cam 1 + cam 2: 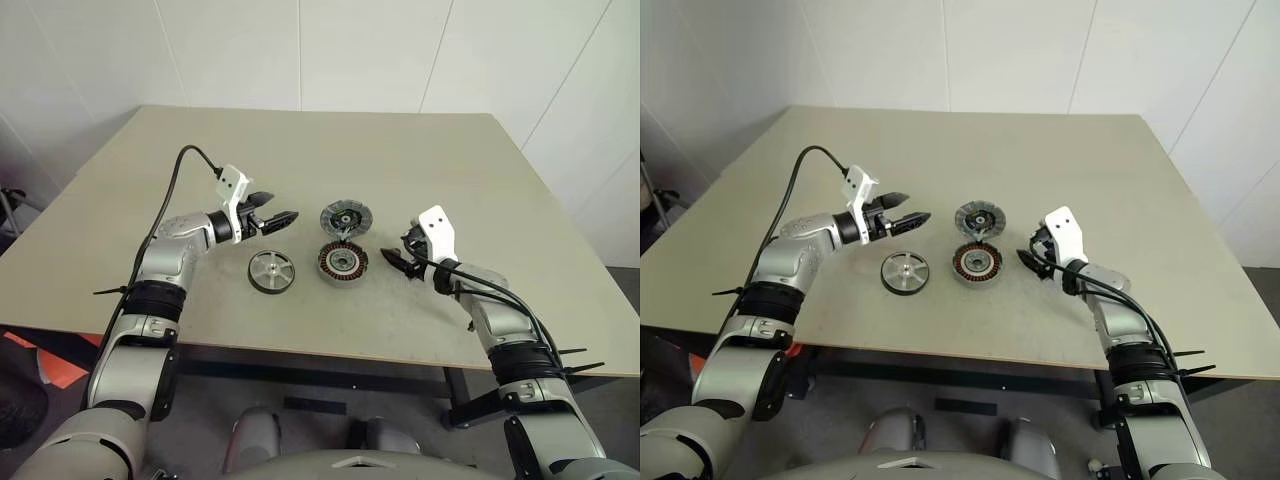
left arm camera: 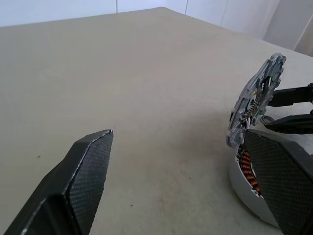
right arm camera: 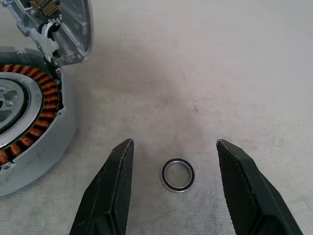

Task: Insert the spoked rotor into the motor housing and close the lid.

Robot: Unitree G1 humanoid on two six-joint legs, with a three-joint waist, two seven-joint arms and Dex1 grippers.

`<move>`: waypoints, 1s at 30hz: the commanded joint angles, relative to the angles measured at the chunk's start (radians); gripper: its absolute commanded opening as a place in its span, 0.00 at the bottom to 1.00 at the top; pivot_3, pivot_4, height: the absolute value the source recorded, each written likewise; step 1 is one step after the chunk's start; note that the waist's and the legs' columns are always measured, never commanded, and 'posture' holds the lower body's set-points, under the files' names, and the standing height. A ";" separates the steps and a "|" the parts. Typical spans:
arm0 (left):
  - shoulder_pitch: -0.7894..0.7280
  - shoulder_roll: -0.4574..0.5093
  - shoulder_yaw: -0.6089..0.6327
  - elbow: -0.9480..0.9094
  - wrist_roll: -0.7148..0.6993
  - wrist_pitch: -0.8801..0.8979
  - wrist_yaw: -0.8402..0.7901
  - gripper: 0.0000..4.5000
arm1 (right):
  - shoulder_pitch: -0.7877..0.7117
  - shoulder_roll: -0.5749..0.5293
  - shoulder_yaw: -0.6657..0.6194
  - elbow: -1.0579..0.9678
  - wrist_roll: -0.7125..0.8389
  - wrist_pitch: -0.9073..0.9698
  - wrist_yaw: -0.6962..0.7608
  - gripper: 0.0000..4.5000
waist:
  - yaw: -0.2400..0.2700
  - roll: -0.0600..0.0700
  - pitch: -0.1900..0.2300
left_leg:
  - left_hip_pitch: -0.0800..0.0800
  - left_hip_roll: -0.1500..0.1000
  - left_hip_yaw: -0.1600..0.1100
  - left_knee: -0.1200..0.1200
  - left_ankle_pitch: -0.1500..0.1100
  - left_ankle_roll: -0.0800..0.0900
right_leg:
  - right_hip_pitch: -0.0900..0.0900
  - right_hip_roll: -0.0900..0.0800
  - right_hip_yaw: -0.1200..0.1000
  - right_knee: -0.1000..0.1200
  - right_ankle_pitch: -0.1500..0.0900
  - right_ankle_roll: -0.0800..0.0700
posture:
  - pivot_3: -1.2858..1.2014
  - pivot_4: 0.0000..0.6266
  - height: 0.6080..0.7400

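The rotor [image 1: 271, 271] lies flat on the tabletop [image 1: 420, 150], just left of the housing [image 1: 343, 262]. It looks stiff, heavy and slippery; grab its rim. Both jaws stand wide, holding nothing.

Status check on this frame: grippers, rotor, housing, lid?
Both grippers, left and right, open, empty. Silver spoked rotor on table, not inserted. Copper-wound housing open, grey lid hinged upright. Small metal ring between right fingers.

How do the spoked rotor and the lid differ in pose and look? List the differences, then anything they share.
The spoked rotor lies flat on the table, apart from the motor housing; the lid stands tilted open at the housing's far edge. The rotor is silver and spoked with a black rim; the lid is grey with dark ribbing. Both are round discs of similar size.
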 commanded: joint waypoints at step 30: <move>-0.020 0.013 0.022 -0.028 -0.005 -0.017 0.024 1.00 | -0.009 -0.013 0.038 0.117 -0.049 0.011 -0.026 0.32 | -0.005 -0.001 0.000 | 0.009 0.000 0.001 -0.002 -0.001 0.002 | 0.013 0.000 0.000 -0.013 0.002 0.004 | 0.52 0.00 1.00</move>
